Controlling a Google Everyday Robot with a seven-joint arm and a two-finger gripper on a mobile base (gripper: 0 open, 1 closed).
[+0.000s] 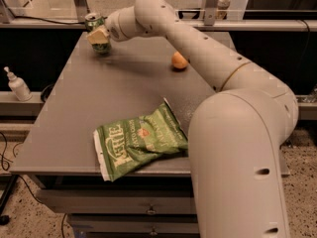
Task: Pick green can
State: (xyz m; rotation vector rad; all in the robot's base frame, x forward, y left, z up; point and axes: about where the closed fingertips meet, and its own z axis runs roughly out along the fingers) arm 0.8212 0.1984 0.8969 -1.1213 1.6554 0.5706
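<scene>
The green can (pixel 102 45) stands upright at the table's far left corner, dark green with a silver top. My gripper (pixel 98 34) reaches in from the right and sits around the can's middle. One pale finger (pixel 97 35) lies across the can's front and hides part of it; the other finger is hidden behind. The can's base looks to be at the table surface. My arm stretches across the back of the grey table (pixel 114 93).
A flat green Kettle chip bag (pixel 141 143) lies near the table's front edge. A small orange fruit (pixel 179 60) sits under my forearm at the back. A white pump bottle (pixel 18 86) stands on a ledge left of the table. A metal rail runs behind.
</scene>
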